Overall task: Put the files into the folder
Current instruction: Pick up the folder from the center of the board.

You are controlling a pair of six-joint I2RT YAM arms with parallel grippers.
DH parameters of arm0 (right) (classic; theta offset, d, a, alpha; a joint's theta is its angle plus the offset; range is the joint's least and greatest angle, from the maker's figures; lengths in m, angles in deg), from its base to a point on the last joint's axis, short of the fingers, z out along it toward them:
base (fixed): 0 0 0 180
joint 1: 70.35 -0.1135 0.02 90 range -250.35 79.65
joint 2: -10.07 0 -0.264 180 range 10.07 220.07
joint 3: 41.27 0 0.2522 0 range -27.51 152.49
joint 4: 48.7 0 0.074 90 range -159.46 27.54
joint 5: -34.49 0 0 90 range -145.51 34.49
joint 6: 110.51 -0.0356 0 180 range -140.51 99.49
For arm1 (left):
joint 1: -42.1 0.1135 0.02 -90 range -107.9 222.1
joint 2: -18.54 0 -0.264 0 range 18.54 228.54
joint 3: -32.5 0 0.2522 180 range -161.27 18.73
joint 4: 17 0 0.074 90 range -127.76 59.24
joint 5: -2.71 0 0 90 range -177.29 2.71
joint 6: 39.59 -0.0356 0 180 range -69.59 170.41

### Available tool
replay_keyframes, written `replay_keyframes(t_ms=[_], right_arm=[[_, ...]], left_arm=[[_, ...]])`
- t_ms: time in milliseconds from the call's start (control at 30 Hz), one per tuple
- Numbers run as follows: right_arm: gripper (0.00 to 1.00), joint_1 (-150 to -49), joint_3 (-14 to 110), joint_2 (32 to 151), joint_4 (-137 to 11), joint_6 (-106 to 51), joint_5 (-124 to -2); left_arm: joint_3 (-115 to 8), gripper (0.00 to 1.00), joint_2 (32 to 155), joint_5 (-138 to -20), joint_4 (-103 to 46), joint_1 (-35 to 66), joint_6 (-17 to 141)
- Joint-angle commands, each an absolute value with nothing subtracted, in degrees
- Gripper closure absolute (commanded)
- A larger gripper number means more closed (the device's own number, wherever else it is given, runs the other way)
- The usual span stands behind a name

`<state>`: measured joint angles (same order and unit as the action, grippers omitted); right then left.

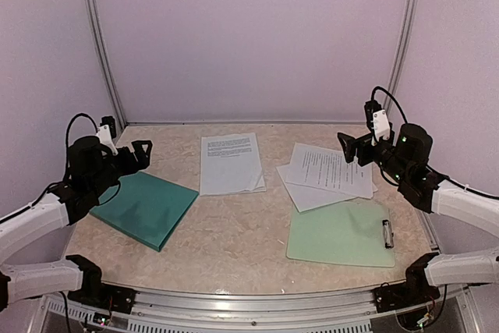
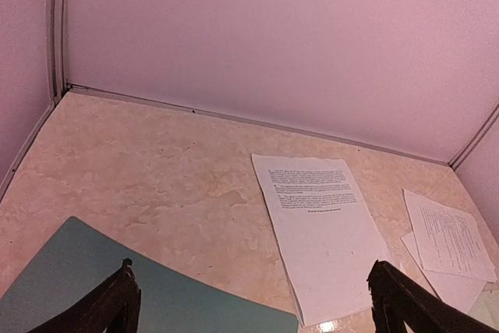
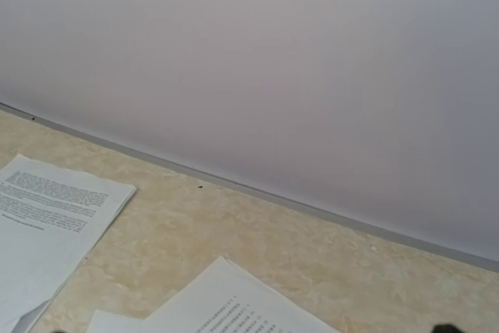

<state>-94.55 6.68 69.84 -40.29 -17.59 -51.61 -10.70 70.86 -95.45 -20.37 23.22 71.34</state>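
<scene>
**Left tool** (image 1: 142,149) — fingers spread to their widest and holding nothing. It hung over the far edge of the folder (image 1: 144,207), and no contact with it was visible. In the left wrist view the two dark fingers (image 2: 117,302) stood far apart at the lower corners of the frame, with the folder (image 2: 78,286) below them.

**Right tool** (image 1: 351,146) — likewise fully apart and empty. It was raised near the far right side of the desk (image 1: 234,239), just beside the right-hand sheets (image 1: 327,173). Its own wrist view caught only a dark sliver of one finger at the bottom edge.

**Folder and files.** The dark teal folder lay closed and flat at the left of the desk, turned at an angle. The files lay outside it in two groups:
- A neat middle stack (image 1: 230,163) sat just right of the folder and touching it at one corner.
- The right-hand sheets were fanned loosely over one another, and their near edge reached the far edge of a pale green clipboard (image 1: 339,233). The clipboard's metal clip (image 1: 387,233) was on its right side.

**Surroundings.** The desk top was beige and marbled, with a metal rail (image 1: 257,298) along its near edge. Plain pale walls (image 1: 249,37) closed in three sides and met at slim metal posts (image 1: 101,44) in the back corners.
</scene>
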Motion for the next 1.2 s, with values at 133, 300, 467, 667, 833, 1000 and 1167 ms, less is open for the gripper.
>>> replay_keyframes(t_ms=[133, 300, 467, 667, 833, 1000, 1167], right_arm=[[0.01, -94.87, 7.34, 69.68, -42.41, -18.12, -50.98], [0.01, -95.07, 8.32, 70.08, -43.61, -18.14, -49.82], [0.01, -96.72, 10.62, 69.96, -46.72, -17.53, -47.40], [0.01, -100.72, 12.52, 70.64, -49.99, -16.04, -43.59], [0.01, -102.15, 13.97, 75.08, -51.78, -16.55, -43.46], [0.01, -104.37, 15.28, 79.58, -53.27, -16.43, -43.31], [0.01, -104.49, 14.70, 81.10, -53.36, -18.14, -47.79]], left_arm=[[-11.76, 0.01, 69.87, -97.43, -21.80, 22.47, 69.98], [-11.60, 0.01, 69.88, -98.47, -21.87, 22.28, 70.71], [-12.32, 0.01, 68.02, -103.31, -26.43, 21.97, 76.36], [-13.73, 0.01, 62.81, -107.74, -43.09, 21.25, 87.15], [-15.55, 0.01, 64.31, -111.76, -61.79, 20.71, 102.93], [-17.69, 0.01, 70.98, -115.52, -76.10, 18.69, 113.18], [-17.01, 0.03, 75.18, -111.82, -72.43, 17.14, 110.87]])
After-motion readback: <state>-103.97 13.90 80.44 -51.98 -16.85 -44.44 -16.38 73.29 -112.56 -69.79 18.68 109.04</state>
